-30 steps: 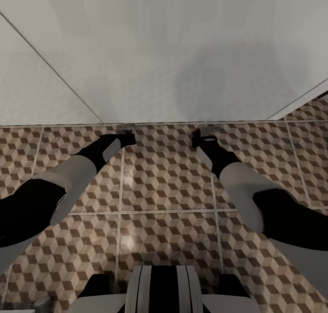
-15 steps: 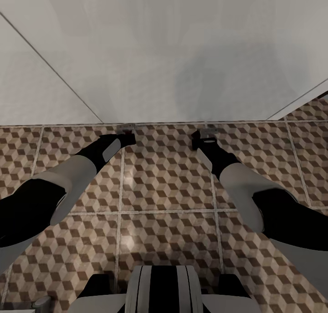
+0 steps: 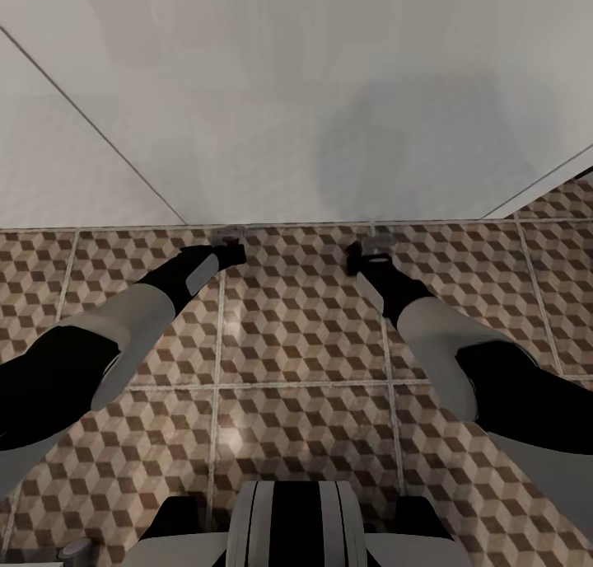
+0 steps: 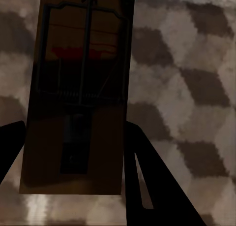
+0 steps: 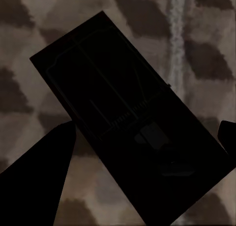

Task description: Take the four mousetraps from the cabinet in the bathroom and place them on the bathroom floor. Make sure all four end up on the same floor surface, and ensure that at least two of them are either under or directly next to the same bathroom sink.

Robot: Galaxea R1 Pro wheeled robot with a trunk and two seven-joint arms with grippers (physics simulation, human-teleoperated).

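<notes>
While both arms reach forward and down over the tiles, the scene reads as follows.

Left gripper: the left gripper point(image 4: 73, 157) has a mousetrap point(image 4: 76, 95) between its two dark fingers point(image 4: 147, 181), one finger along each long edge; whether they press the board cannot be told.
Left mousetrap, direction: its long axis runs straight out along the fingers, the wire bar and red strip at the far end, the near end back between the fingers.
Right gripper: the right gripper point(image 5: 142, 152) has its dark fingers point(image 5: 39, 172) set wide on either side of a second mousetrap point(image 5: 128, 132); contact cannot be told, as the board is in deep shadow.
Right mousetrap, direction: its long axis lies on a diagonal across the gap between the fingers, the spring coil near the middle.
Head view, grippers: the left gripper point(image 3: 229, 241) and right gripper point(image 3: 377, 244) are low at the foot of the wall, well apart.
Floor: the bathroom floor point(image 3: 301, 328) is large square tiles in a brown, beige and grey cube pattern with pale grout lines.
Room: a plain white wall point(image 3: 296, 97) rises just beyond both grippers; a thin dark line crosses it on each side.
</notes>
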